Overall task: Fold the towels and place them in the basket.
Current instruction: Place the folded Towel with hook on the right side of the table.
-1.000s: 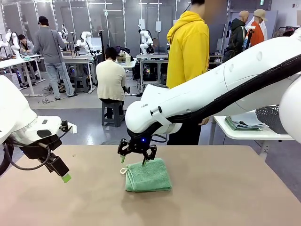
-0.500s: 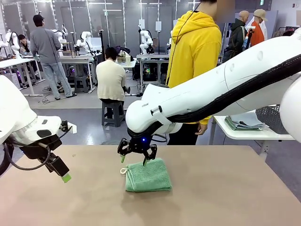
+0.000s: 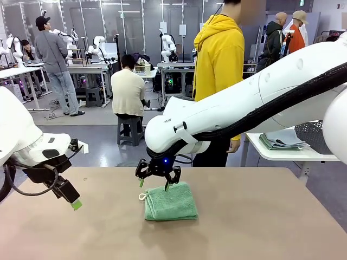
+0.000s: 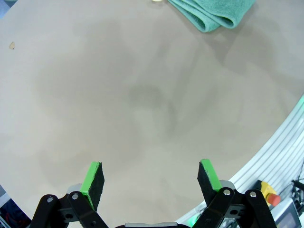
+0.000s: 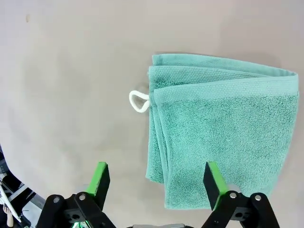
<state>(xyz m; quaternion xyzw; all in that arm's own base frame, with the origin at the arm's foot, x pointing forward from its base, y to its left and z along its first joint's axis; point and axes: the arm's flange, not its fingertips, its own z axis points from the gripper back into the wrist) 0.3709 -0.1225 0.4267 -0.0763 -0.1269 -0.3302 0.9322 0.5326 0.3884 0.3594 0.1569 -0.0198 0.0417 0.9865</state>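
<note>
In the middle of the table [image 3: 260, 216] the folded mint green towel [image 3: 171, 201] lies just under the right gripper [image 3: 154, 185], spread wide and empty, likely poised to grasp it, while the left gripper [image 4: 151, 176] hangs open and empty at the near left.

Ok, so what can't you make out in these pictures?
Green towel, left wrist view: cut off by the top edge.
Towel's far edge, front view: hidden behind the right gripper; contact unclear.
Basket, front view: partly hidden by the right arm.
Stack beside it: too small to tell cloth from paper.
</note>
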